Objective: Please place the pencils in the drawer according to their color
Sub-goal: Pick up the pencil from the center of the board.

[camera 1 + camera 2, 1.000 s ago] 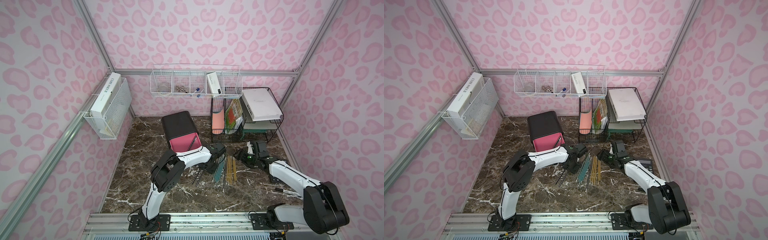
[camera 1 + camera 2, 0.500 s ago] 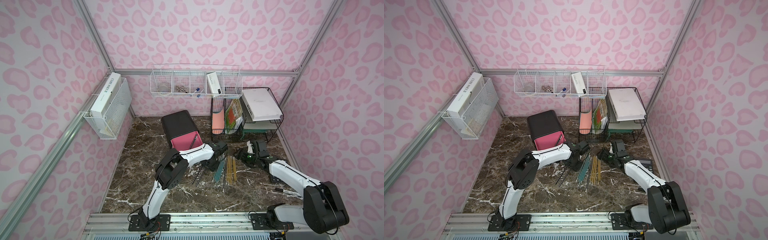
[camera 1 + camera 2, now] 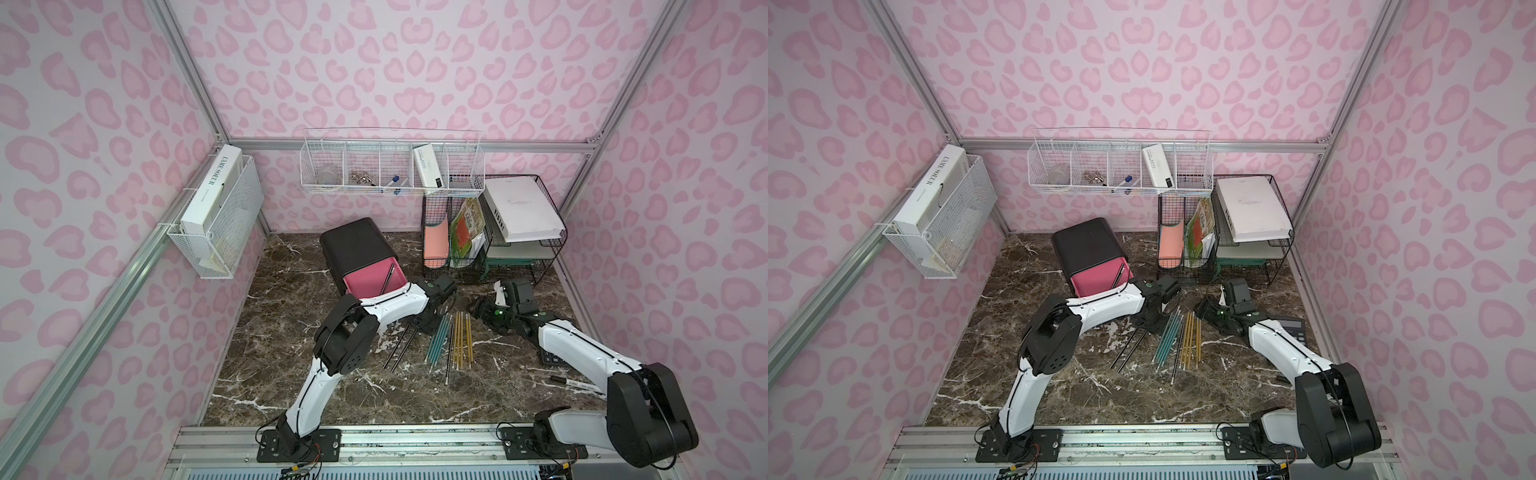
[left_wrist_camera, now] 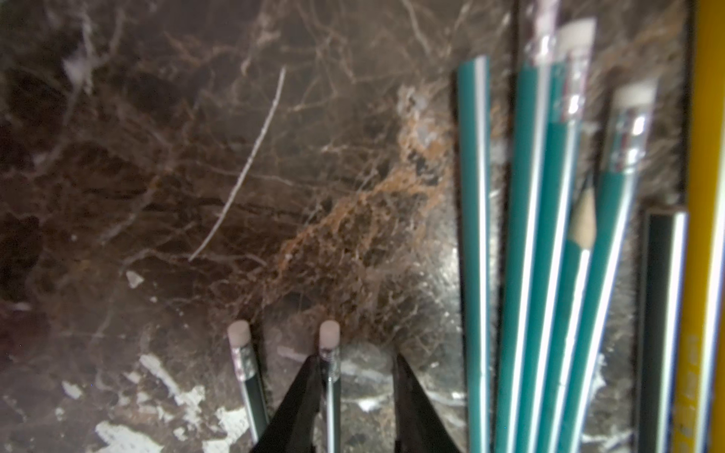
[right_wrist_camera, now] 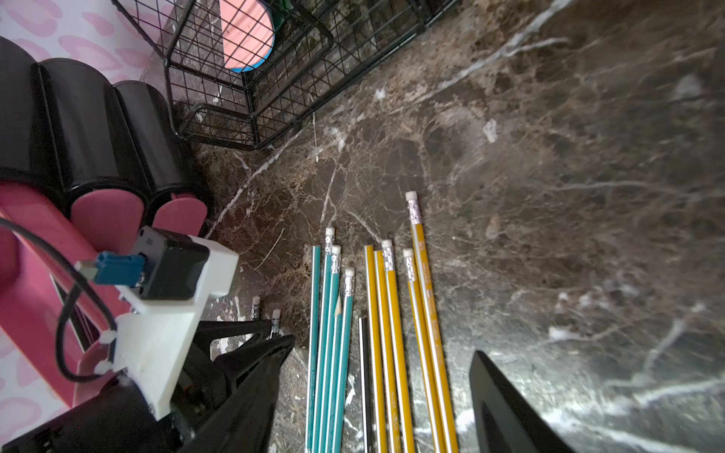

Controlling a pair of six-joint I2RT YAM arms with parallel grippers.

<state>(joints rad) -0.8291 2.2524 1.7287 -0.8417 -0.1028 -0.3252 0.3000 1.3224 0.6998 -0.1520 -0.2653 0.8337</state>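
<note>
While the left gripper [image 4: 355,359] sits low over the table [image 4: 196,176], its jaws straddle the eraser end of a black pencil [image 4: 329,376]. One finger [image 4: 298,400] touches the shaft and the other stands off with a gap, so the grip is not yet clamped. Just outside the touching finger lies a second black pencil [image 4: 248,376], roughly parallel to the first and apart from it. On the gripper's other side, near but not touching, the teal pencils [image 4: 529,235] lie in a loose bundle. Beyond them come a third black pencil [image 4: 663,313] and then the yellow pencils [image 4: 706,196].

Behind the left gripper's wrist stands the cabinet [image 3: 357,245]. Its top drawer [image 3: 370,284] is pulled out, and a fourth black pencil [image 3: 388,279] lies inside along the side nearer that gripper.

The right gripper [image 5: 382,345] hovers across from the left one with its jaws spread wide and nothing between them. The teal and yellow pencils lie on the table below and ahead of it, erasers pointing away, and the rack [image 5: 274,78] stands farther ahead
</note>
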